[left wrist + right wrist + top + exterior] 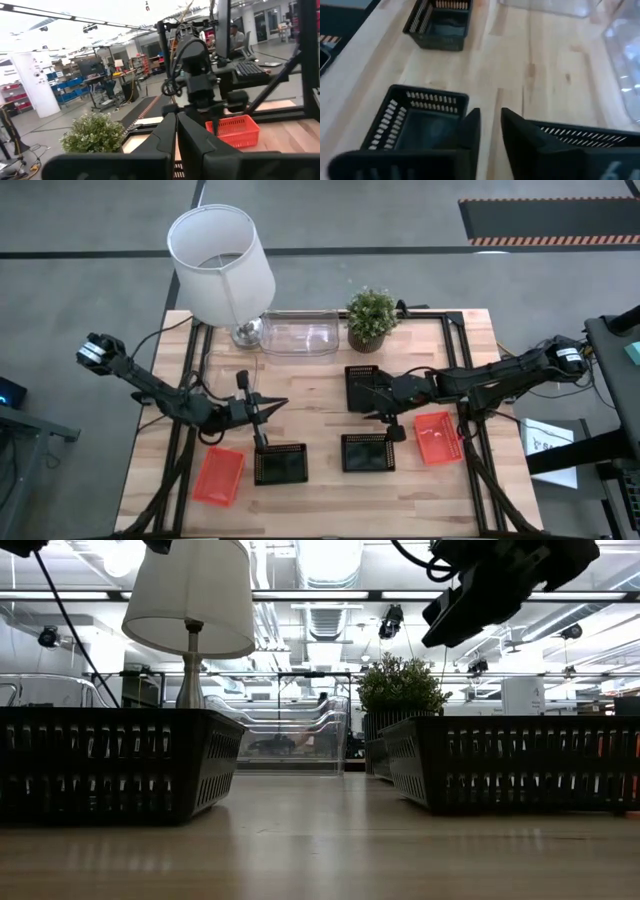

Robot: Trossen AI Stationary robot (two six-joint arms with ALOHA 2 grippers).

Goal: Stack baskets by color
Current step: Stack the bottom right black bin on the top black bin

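Three black baskets rest flat on the table: one at the centre back (367,387), two near the front (280,464) (367,452). A red-orange basket lies at the front left (218,476) and another at the right (437,436). Clear baskets (298,336) sit at the back by the lamp. My right gripper (490,127) hangs above the table between the centre black baskets (420,125) (580,140), slightly open, with bare wood showing between its fingers. My left gripper (176,135) is shut on nothing, raised above the front-left black basket and pointing toward the right arm.
A white lamp (220,255) and a potted plant (371,318) stand along the far edge. Black frame rails run along the table's left and right sides. Bare wood lies between the two front black baskets and in the table's middle.
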